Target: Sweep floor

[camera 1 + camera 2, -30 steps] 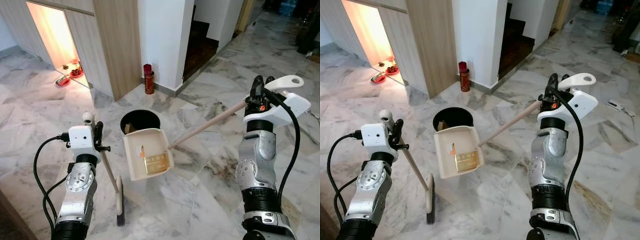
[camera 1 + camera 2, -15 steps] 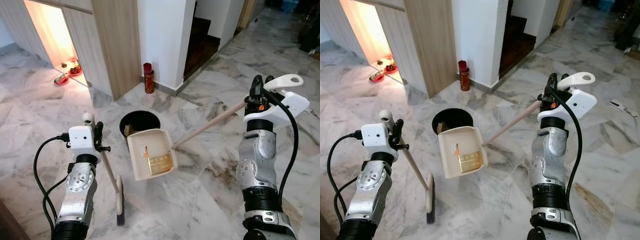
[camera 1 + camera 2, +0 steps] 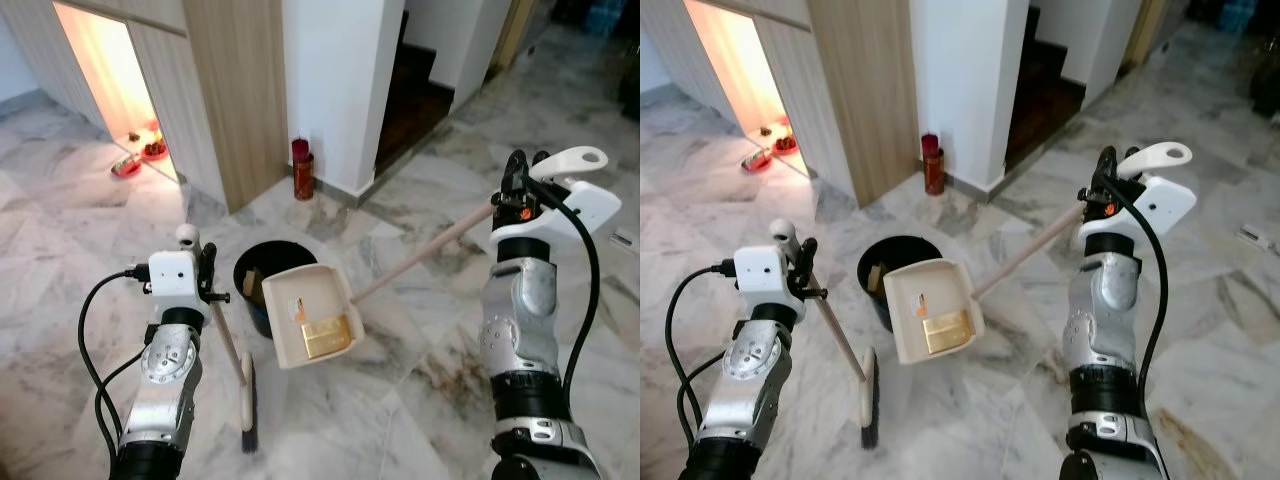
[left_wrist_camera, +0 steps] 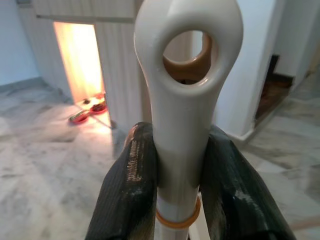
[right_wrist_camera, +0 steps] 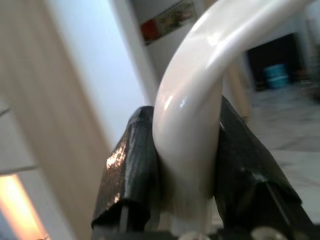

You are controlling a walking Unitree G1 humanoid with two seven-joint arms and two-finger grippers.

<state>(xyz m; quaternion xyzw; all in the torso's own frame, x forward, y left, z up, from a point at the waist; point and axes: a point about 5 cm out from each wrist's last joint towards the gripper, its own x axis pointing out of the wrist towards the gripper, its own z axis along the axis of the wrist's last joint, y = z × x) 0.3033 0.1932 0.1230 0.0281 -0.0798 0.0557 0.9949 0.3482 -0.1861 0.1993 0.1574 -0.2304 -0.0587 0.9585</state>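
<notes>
Grey-veined marble tile (image 3: pixel 400 400) spreads across the floor beneath your two grippers, glossy, with brownish streaks in the slabs under your right arm. Your left gripper (image 4: pixel 180 165) has its two black fingers (image 4: pixel 131 185) pressed tight on the cream handle top of the broom (image 3: pixel 232 350), just below the hanging loop; the stick slants down and away from that gripper to a narrow brush head (image 3: pixel 249 415) resting on the tile. Your right gripper (image 5: pixel 187 165) is clamped the same way on the curved cream grip of the dustpan (image 3: pixel 310 315), whose long pale wooden pole (image 3: pixel 420 250) runs down and leftward from it. The cream pan hangs at the far end of that pole, between your two grippers and nearer the left one, tilted over the rim of a round black bin (image 3: pixel 258 290). A yellow-brown rectangular piece (image 3: pixel 327 335) lies in the lower part of the pan, with a small orange scrap beside it. Beyond the bin, ahead of both grippers, a wood-panelled wall (image 3: pixel 230 90) meets a white pillar (image 3: pixel 335 80), and a red cylindrical can (image 3: pixel 302 170) stands on the floor at the pillar's foot. Further left of your left gripper, a warmly lit opening (image 3: pixel 110 80) glows orange, with small red dishes (image 3: pixel 135 160) on its floor. Past the pillar, ahead of your right gripper, a dark stairway (image 3: pixel 415 95) rises.
</notes>
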